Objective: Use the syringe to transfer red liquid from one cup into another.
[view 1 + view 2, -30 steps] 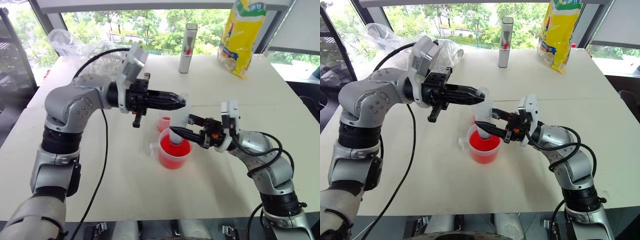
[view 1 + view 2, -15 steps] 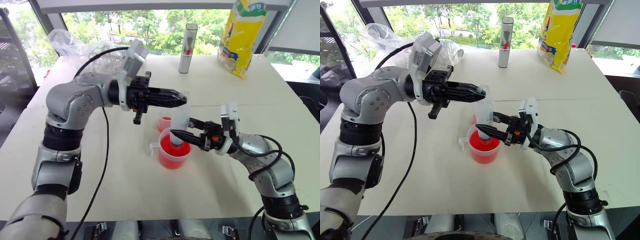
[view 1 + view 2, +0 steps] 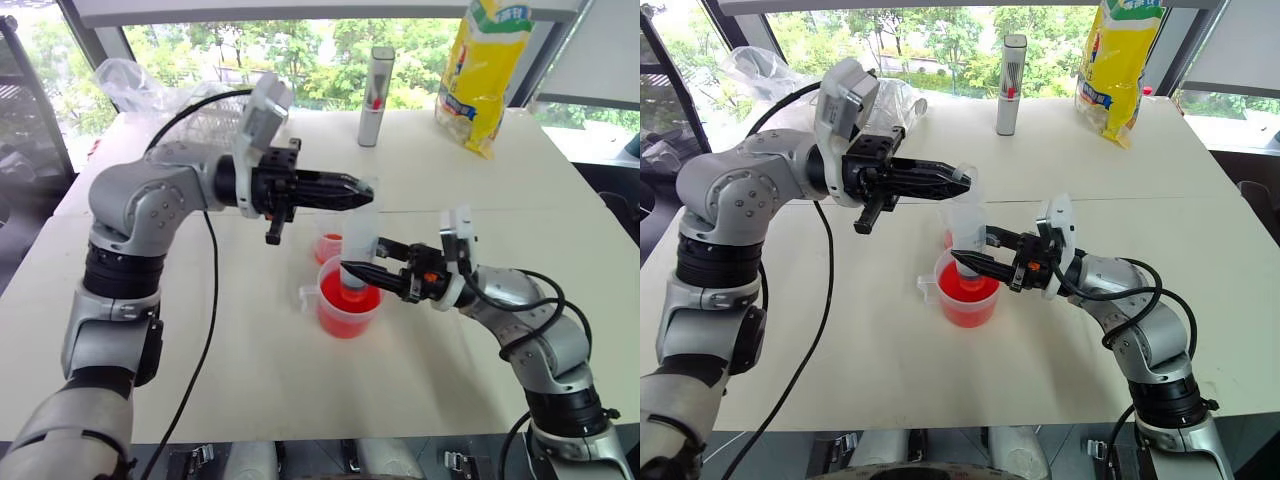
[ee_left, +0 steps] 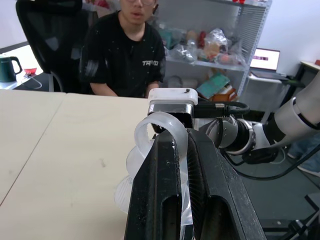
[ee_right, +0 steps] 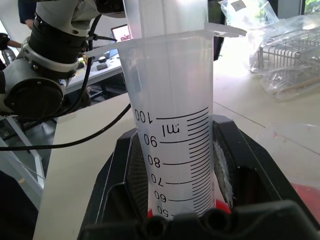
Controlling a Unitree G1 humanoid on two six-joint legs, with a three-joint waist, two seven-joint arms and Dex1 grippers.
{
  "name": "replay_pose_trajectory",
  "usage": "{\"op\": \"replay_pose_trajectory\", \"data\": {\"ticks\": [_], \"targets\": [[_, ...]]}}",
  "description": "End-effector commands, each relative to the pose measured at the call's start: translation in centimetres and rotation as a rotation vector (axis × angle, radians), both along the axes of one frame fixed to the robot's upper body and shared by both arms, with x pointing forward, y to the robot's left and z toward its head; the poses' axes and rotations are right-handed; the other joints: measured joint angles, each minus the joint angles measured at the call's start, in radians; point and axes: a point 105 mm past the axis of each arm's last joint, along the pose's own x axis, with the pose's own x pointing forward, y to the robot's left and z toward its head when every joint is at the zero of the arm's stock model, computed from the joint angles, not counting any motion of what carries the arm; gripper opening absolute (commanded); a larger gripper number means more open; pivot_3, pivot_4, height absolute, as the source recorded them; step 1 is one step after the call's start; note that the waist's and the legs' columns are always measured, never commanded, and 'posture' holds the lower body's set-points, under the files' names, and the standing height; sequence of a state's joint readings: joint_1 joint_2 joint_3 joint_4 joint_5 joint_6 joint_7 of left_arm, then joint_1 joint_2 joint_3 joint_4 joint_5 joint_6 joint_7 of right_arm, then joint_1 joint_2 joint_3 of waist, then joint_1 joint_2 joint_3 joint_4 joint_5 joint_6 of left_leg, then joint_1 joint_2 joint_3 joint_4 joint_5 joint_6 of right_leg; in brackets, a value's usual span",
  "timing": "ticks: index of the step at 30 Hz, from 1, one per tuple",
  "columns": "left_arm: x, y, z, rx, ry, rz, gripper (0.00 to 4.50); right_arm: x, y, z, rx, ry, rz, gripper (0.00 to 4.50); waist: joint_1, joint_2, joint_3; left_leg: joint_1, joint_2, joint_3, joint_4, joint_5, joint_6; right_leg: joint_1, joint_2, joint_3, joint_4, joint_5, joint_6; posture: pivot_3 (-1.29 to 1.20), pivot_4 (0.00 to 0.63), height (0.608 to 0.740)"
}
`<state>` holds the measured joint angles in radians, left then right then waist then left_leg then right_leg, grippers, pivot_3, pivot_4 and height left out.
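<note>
The syringe (image 3: 358, 238) stands nearly upright with its lower end inside the larger handled cup (image 3: 348, 306), which holds red liquid (image 3: 343, 318). My right gripper (image 3: 352, 270) reaches in from the right and is shut on the clear marked barrel (image 5: 175, 100) just above the cup. My left gripper (image 3: 366, 190) comes in level from the left, shut on the white plunger top (image 4: 161, 131). The small cup (image 3: 328, 246) stands just behind the handled cup, with some red liquid in it. The syringe tip is hidden inside the cup.
An upright grey tube (image 3: 377, 85) and a yellow bag (image 3: 486, 68) stand at the table's far side. A clear plastic bag over a wire basket (image 3: 150, 85) lies at the far left. A seated person (image 4: 125, 50) is beyond the table.
The syringe stands slightly more upright than before. Both grippers keep their holds in nearly the same place.
</note>
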<state>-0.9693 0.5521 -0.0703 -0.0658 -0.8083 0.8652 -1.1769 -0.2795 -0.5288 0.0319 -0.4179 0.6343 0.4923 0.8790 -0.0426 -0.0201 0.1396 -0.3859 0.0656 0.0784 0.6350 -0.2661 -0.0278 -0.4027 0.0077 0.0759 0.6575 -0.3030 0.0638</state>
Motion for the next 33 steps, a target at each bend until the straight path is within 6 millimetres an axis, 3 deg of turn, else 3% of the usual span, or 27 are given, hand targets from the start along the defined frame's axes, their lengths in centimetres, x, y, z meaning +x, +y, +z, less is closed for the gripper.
{"op": "replay_pose_trajectory", "data": {"ticks": [1, 5, 7, 20, 28, 33], "targets": [[0.2, 0.8, 1.0, -0.014, -0.074, 0.048, 1.59, -1.4, 1.3, 0.8, -0.007, -0.032, 0.087, 1.41, 0.000, 0.000, 0.000, 0.000, 0.000, 0.000, 0.000, 0.000, 0.000, 0.000, 0.000, 0.000, 0.000, 0.000, 0.000, 0.00, 0.150, 0.740], [0.5, 1.1, 0.7, -0.012, -0.079, 0.069, 3.67, -1.5, 1.3, 1.5, -0.005, -0.052, 0.089, 1.41, 0.002, 0.000, 0.000, 0.000, 0.000, 0.000, 0.000, 0.000, 0.000, 0.000, 0.000, 0.000, 0.000, 0.000, 0.000, 0.00, 0.150, 0.740], [0.7, 1.5, 0.6, -0.009, -0.085, 0.090, 4.49, -1.6, 1.2, 2.0, -0.007, -0.071, 0.091, 1.41, 0.001, 0.000, 0.000, 0.000, 0.000, 0.000, 0.001, 0.000, 0.000, 0.000, 0.000, 0.000, 0.000, 0.000, 0.000, 0.00, 0.150, 0.740], [3.1, 8.1, 2.0, -0.050, -0.100, 0.394, 4.49, -1.1, 0.4, 4.6, 0.032, -0.144, 0.040, 1.41, 0.001, 0.000, 0.000, 0.000, 0.000, 0.000, 0.001, 0.000, 0.000, 0.000, 0.000, 0.000, 0.001, 0.000, 0.000, 0.00, 0.150, 0.740], [3.1, 8.4, 1.0, -0.047, -0.091, 0.433, 4.49, -1.0, 0.5, 5.1, 0.051, -0.151, 0.050, 1.41, 0.004, 0.000, 0.000, 0.000, 0.000, 0.000, 0.001, 0.000, 0.000, 0.000, -0.001, 0.000, 0.001, 0.000, 0.000, 0.00, 0.150, 0.740], [3.3, 8.3, 1.0, -0.056, -0.095, 0.441, 4.49, -0.1, 0.0, 8.9, 0.096, -0.195, 0.073, 1.41, -0.002, 0.000, 0.000, 0.000, 0.000, 0.001, 0.002, 0.000, 0.000, -0.001, -0.001, 0.000, 0.003, 0.000, 0.000, 0.00, 0.150, 0.740]]}}
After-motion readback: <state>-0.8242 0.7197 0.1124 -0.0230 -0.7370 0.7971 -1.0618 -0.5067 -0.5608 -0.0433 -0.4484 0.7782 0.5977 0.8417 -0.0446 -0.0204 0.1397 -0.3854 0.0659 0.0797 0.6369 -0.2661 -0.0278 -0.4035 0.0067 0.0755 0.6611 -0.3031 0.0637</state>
